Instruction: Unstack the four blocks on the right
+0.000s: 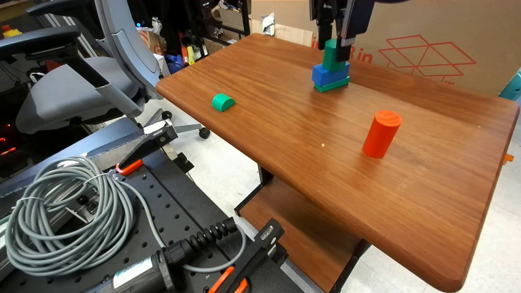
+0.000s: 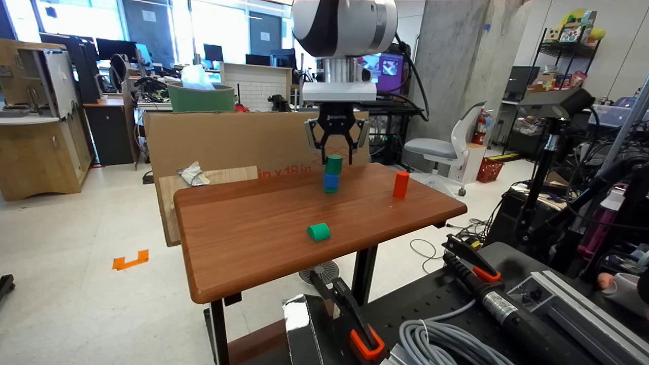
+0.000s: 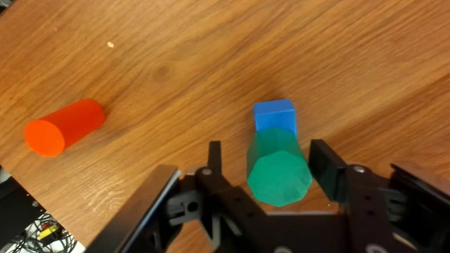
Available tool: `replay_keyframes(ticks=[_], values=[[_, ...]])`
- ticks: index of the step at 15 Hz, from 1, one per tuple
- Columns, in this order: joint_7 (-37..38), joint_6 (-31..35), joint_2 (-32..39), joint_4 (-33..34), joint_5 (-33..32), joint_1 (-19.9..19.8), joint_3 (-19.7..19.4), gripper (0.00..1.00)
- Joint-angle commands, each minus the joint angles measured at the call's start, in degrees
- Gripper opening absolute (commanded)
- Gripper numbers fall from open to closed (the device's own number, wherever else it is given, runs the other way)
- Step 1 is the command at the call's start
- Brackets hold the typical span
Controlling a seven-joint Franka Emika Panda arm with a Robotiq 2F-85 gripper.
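A stack stands on the table: a green many-sided block (image 1: 334, 65) on top, a blue block (image 1: 330, 75) under it, and a thin green block (image 1: 333, 85) at the bottom. In the wrist view the top green block (image 3: 279, 179) stands upright between the fingers, with the blue block (image 3: 275, 113) partly showing below; the bottom block is hidden there. My gripper (image 2: 336, 158) is open around the top block, with a gap on the left finger's side and the right finger close to it. An orange cylinder (image 1: 381, 134) and a green half-round block (image 1: 222, 102) stand apart on the table.
The wooden table (image 1: 285, 118) has rounded edges. A large cardboard sheet (image 2: 228, 137) stands behind it. A black cart (image 1: 171, 195) with coiled cable (image 1: 73, 215) and clamps stands beside the table. A grey chair (image 1: 89, 77) is near the table's end.
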Motion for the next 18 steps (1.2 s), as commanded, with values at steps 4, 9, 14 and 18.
replay_keyframes(ticks=[4,9,14,18], values=[[-0.56,0.92,0.18,1.02,-0.40,1.38,-1.11,0.18],[-3.36,-0.23,-5.46,-4.02,0.06,0.43,-0.93,0.18],[-8.71,-3.08,-14.38,-13.05,-0.47,-0.97,-1.69,0.18],[-10.93,-2.19,-17.67,-18.83,-3.99,-1.72,-2.34,0.18]])
